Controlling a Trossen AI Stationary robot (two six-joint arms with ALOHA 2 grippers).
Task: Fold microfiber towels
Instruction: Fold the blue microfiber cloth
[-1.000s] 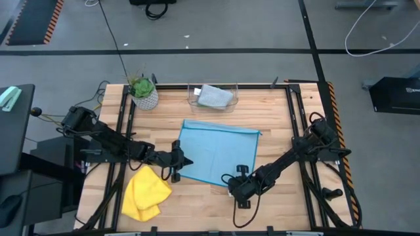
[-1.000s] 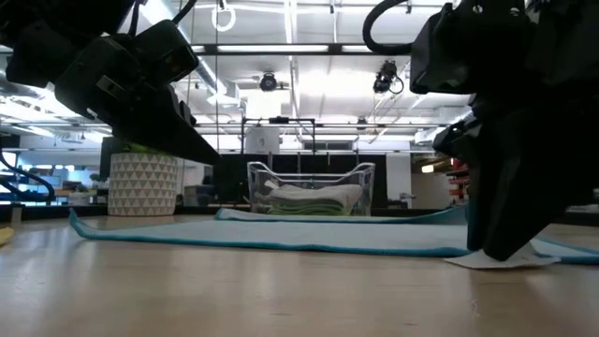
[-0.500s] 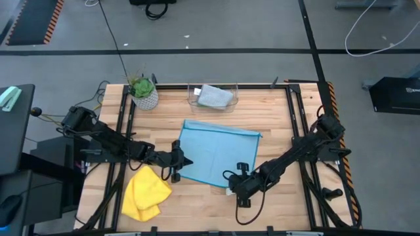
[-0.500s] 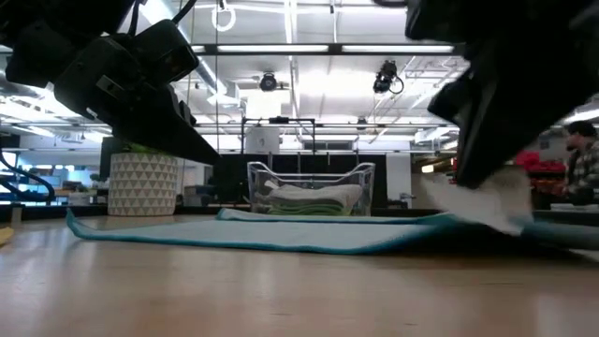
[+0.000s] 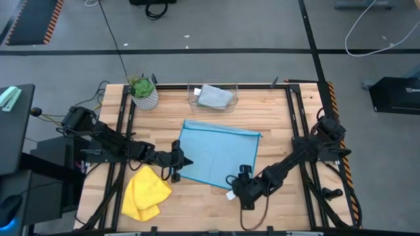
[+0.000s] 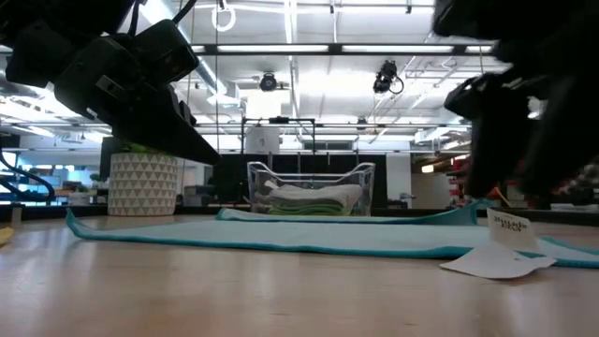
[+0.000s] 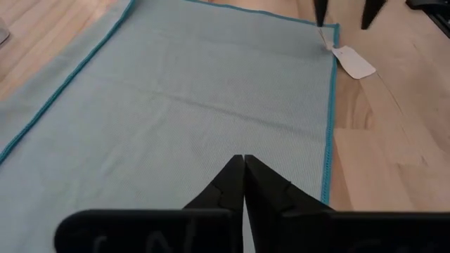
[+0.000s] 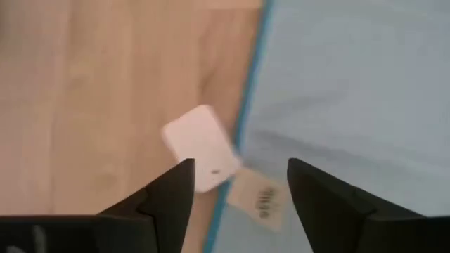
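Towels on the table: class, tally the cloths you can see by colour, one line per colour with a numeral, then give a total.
Light blue microfiber towel, spread flat: 1
Yellow microfiber towel, crumpled: 1
Pale grey microfiber towel, folded in the clear plastic bin: 1
Green towel, folded beneath the grey one in the bin: 1
Total: 4

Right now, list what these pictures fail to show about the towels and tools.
- Tag print: blurred in the right wrist view, too small elsewhere.
- Bin contents: the low view shows grey over green, count unclear.
- Yellow towel: crumpled, underside hidden.
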